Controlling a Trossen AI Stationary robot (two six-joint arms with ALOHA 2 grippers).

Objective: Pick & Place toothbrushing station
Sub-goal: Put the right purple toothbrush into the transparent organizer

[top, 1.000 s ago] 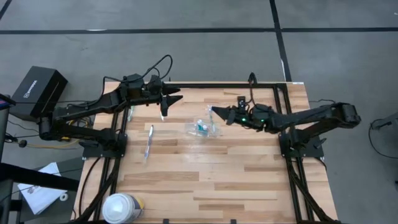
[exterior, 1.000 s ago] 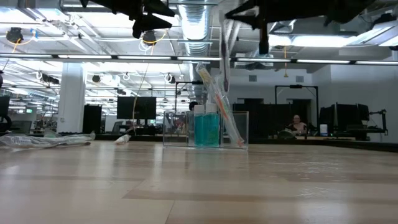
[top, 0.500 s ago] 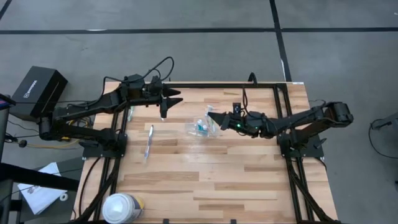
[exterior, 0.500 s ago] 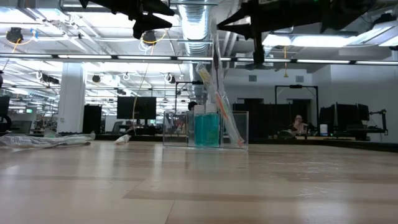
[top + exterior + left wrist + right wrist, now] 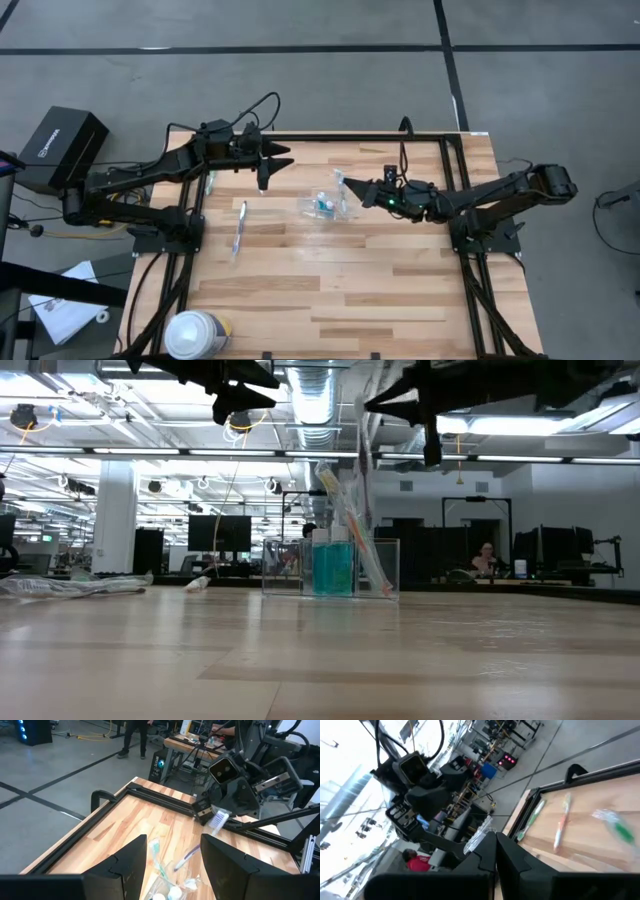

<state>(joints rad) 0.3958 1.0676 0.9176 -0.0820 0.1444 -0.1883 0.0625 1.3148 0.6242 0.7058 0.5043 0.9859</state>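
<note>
The right claw [image 5: 345, 183] is pressed shut and is held above the table [image 5: 330, 290], just beside the cup [image 5: 325, 207] on its right side. A slim whitish brush [image 5: 218, 820] is pinched in it, with the bristled head sticking out past the fingertips. In the low view this brush [image 5: 362, 440] is seen hanging down from the claw [image 5: 372, 405] towards the cup [image 5: 330, 567]; whether its lower end has reached the cup's rim cannot be told.

The cup is stood upright near the middle of the table's far half. Two teal tubes [image 5: 332, 565] and a few leaning brushes are held in it.

The left claw [image 5: 268, 160] is spread, with nothing seen between its fingers [image 5: 131, 857]. It is held over the far left part of the table, apart from the cup. In its wrist view the cup's contents are seen below the gap.

A loose brush [image 5: 240, 228] is laid flat on the table between the left arm's base and the cup. A green brush [image 5: 210, 183] is laid by the left edge.

A white canister [image 5: 195, 333] is stood at the near left corner.
</note>
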